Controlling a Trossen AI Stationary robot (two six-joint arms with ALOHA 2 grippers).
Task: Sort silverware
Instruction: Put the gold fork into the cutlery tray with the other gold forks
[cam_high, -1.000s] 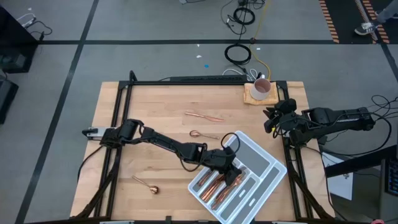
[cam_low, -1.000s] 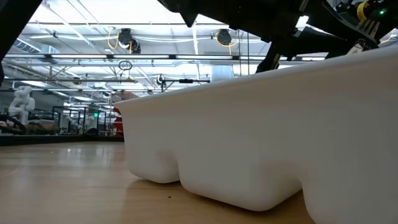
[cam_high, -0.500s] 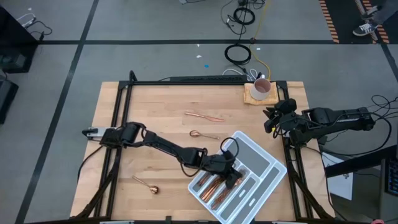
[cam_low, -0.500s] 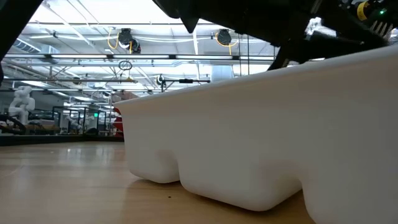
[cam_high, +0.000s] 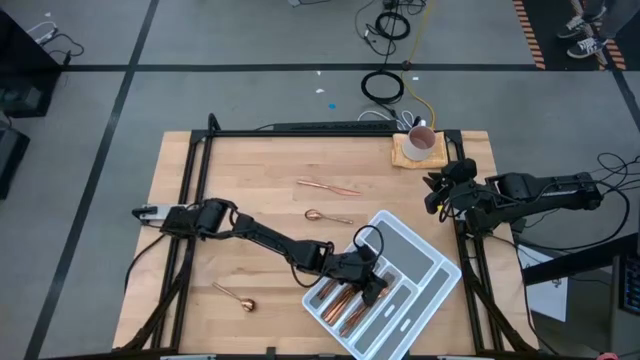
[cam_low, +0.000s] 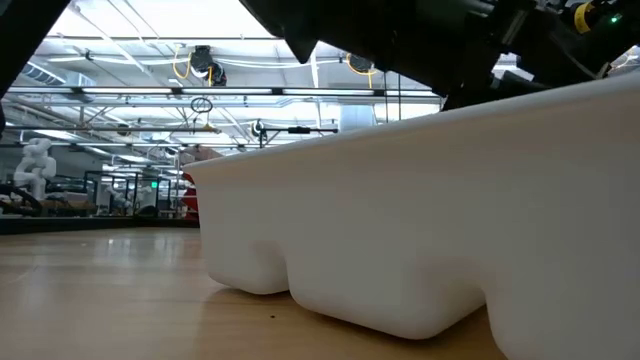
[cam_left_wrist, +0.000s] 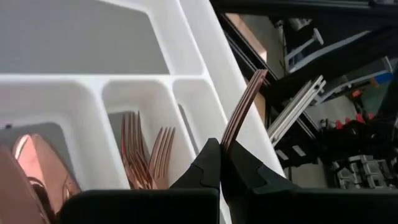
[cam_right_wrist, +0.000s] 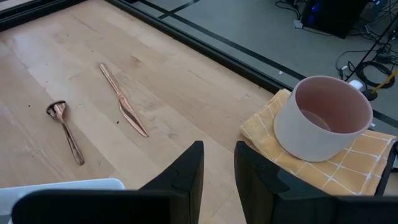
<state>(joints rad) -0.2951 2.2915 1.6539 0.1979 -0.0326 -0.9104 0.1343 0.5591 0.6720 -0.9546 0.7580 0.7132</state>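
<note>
From the low view I see only the tray's (cam_low: 420, 220) outer wall; its contents are hidden. My left wrist view cuts off the spoons (cam_left_wrist: 31, 168) at nine o'clock, and the fingers (cam_left_wrist: 208, 165) cover the held piece's (cam_left_wrist: 244, 102) lower end.

On the tabletop (cam_high: 250, 190): one tray (cam_high: 425, 265), one knife (cam_high: 328, 185), two spoons (cam_high: 327, 216) (cam_high: 234, 296), one cup (cam_high: 421, 141), one cloth (cam_high: 405, 153).

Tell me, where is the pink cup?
High view: the pink cup sits on a yellow cloth at the table's far right corner, near the waiting right claw.
</note>
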